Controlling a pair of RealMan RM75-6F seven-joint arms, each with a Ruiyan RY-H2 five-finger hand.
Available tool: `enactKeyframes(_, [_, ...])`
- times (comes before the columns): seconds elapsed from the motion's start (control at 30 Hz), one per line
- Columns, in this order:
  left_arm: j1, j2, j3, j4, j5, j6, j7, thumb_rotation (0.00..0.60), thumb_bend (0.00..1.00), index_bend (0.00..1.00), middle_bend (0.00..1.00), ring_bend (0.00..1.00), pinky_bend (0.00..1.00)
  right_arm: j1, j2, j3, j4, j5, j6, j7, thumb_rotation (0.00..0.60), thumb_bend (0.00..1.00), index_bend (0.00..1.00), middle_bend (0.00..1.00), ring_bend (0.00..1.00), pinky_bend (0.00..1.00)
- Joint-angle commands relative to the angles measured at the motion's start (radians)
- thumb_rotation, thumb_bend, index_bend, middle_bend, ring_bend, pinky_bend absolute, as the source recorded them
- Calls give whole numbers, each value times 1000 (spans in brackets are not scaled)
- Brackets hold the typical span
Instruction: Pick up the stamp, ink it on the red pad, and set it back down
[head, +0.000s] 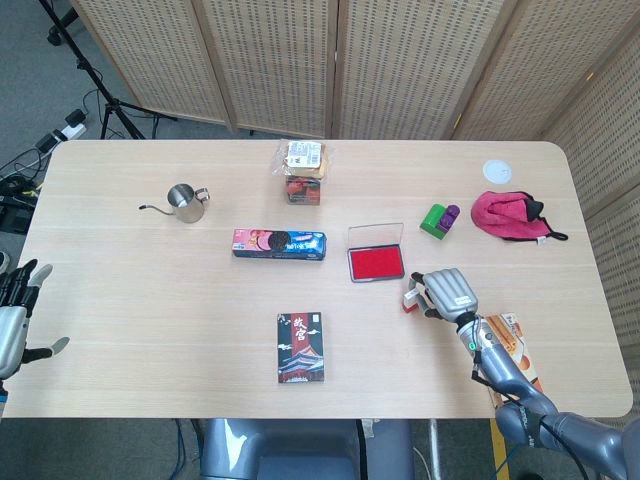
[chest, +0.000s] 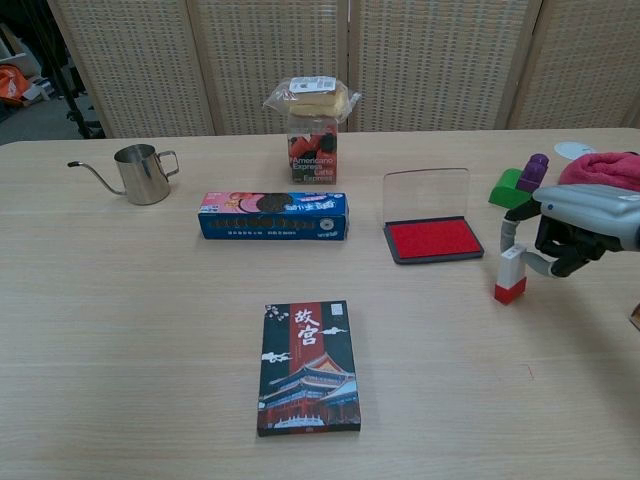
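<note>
The stamp (chest: 510, 274), a white block with a red base, stands upright on the table just right of and nearer than the red ink pad (chest: 433, 240), whose clear lid is raised. My right hand (chest: 572, 226) pinches the stamp's white top between thumb and a finger. From the head view the stamp (head: 411, 297) sits at the fingertips of the right hand (head: 448, 293), below and to the right of the pad (head: 376, 263). Far off at the table's left edge, my left hand (head: 14, 315) hangs with fingers apart and holds nothing.
A blue cookie box (head: 279, 244), a steel pouring kettle (head: 184, 202) and a snack pack (head: 304, 170) lie left of the pad. A dark picture box (head: 300, 347) sits near the front. A green-purple toy (head: 438, 218), pink cloth (head: 510, 216) and orange packet (head: 512, 348) lie right.
</note>
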Motion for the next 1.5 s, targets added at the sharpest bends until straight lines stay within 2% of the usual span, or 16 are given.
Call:
enactKeyframes(0.03, [0,0,0,0,0,0,-1,600,0,0,0,0,0,-3,3,-3,-2,-5,2,2,600,551,379,937,1000,1000])
enactKeyframes(0.37, [0,1,1,-3,2,-1,-1,600,0,0,0,0,0,-11,13,-14,-7,-23,2,15,600,543,284,938,1000,1000])
enactKeyframes(1.1, [4,5,4,-7,11,9,-6,600,0,0,0,0,0,-34,49,-24,-40,-20,14,-28,600,543,212,937,1000,1000])
enactKeyframes(1.37, [7,10,8,-11,25,16,-15,600,0,0,0,0,0,-62,85,-37,-64,-29,43,-32,600,543,196,934,1000,1000])
enactKeyframes(1.5, [11,17,8,-15,30,23,-29,600,0,0,0,0,0,-94,135,-43,-94,-45,99,-30,600,543,195,915,1000,1000])
